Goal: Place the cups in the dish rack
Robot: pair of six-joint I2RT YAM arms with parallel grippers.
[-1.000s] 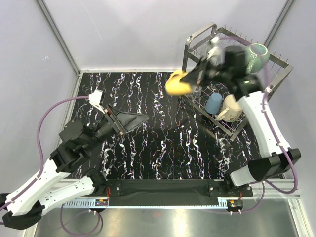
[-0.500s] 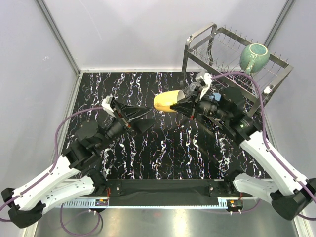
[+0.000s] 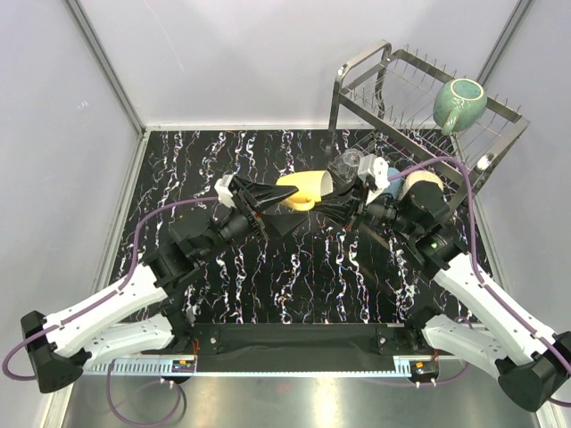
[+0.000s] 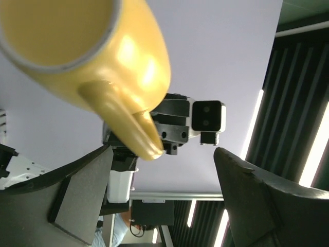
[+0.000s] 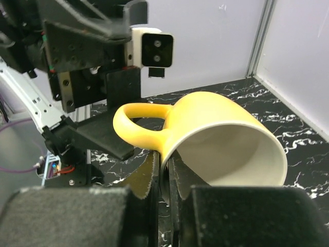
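– One cup in the air: the yellow mug (image 3: pixel 303 189). A second ago I had it up by the rack (image 3: pixel 357 71). Now it's over the middle of the surface (image 3: pixel 223 152), clear of the rack.
– Why pull it away?
– Reads like a handover to me. My left arm (image 3: pixel 134 290) swung in to meet it over that same second. The mug lies on its side, mouth toward my right arm (image 3: pixel 473 276), and my right fingers (image 5: pixel 164 167) are clamped on the rim beside the handle.
– Left side?
– There my left fingers (image 4: pixel 164 152) are spread apart and hold nothing. In the left wrist view the handle hangs between them, nearer one finger. I see no contact.
– So progress went backwards?
– For this cup, yes, it isn't loaded. My guess is a regrasp, so the left can take the handle or turn the mug. The teal mug (image 3: pixel 459 102) sits on the upper tier. A glass (image 3: pixel 348 163) and a cream mug (image 3: pixel 425 182) show at the lower tier, partly behind my right arm. Can't tell how they sit.
– Risk?
– Two sets of fingers around one mug. If right lets go before left has closed on the handle, it drops onto the surface. I'd want left gripping firmly first.
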